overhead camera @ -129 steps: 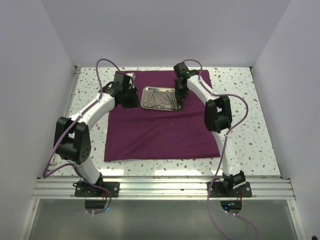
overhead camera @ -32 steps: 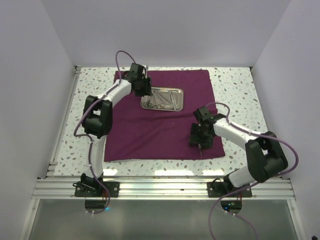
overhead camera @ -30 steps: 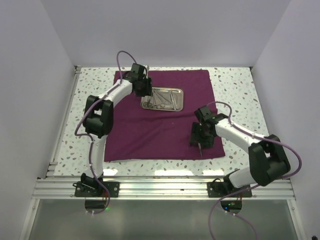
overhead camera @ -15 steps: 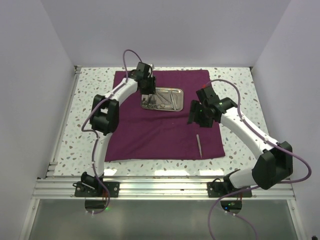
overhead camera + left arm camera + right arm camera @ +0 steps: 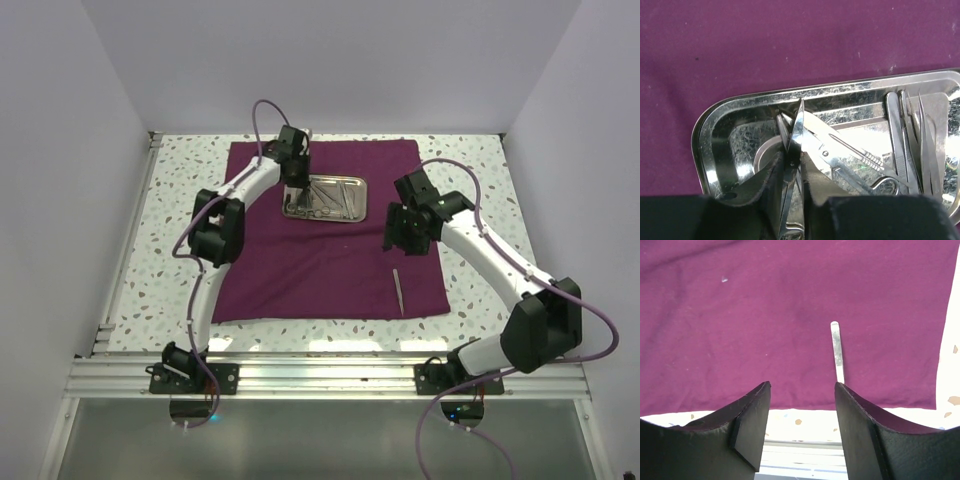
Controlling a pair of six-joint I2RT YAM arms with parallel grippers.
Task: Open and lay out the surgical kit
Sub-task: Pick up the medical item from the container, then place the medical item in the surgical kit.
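Cloth wrap [image 5: 300,260] spread flat on the worktop [image 5: 480,180], central, reaching almost to the far edge. Tray [image 5: 362,198] sits on the cloth's far half, about mid-width. In the tray: scissors [image 5: 840,150] near the middle, tweezers [image 5: 894,125] to their right. Left gripper [image 5: 296,185] over the tray's left end, pinched on a pointed instrument [image 5: 799,125]. One lone instrument [image 5: 399,290] lies on the cloth by its near-right corner, running front to back. Right gripper [image 5: 400,235] above the cloth, between tray and that piece, fingers apart.
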